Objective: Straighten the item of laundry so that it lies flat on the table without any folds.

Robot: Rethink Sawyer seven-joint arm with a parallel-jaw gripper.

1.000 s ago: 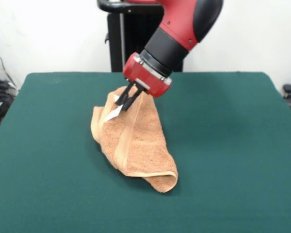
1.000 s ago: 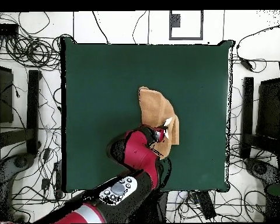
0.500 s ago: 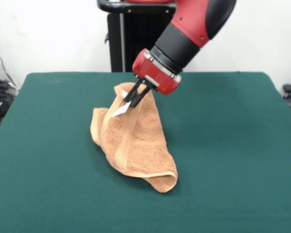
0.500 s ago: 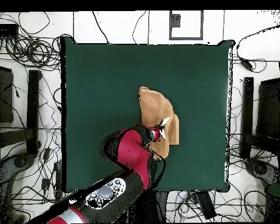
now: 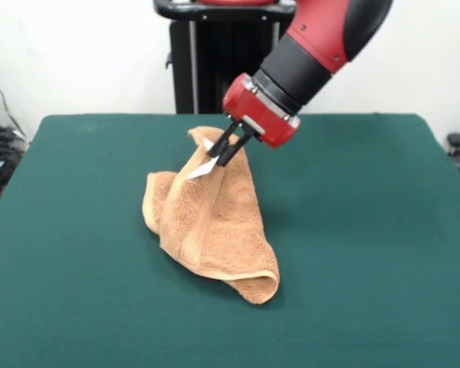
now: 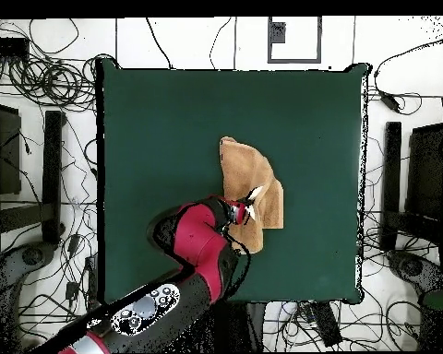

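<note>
One orange-tan towel (image 5: 211, 222) sits near the middle of the green table (image 5: 368, 230), bunched and folded over itself, its upper part lifted into a peak. The gripper's white fingertips show there. The single gripper (image 5: 221, 151) has its fingers pinched on that peak.

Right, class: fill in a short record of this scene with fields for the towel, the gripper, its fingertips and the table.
towel: orange-tan terry, one edge lifted, the rest folded and bunched on the table
gripper: shut on the towel's raised edge
fingertips: white, pointed
table: dark green top
flat yet: no
</note>
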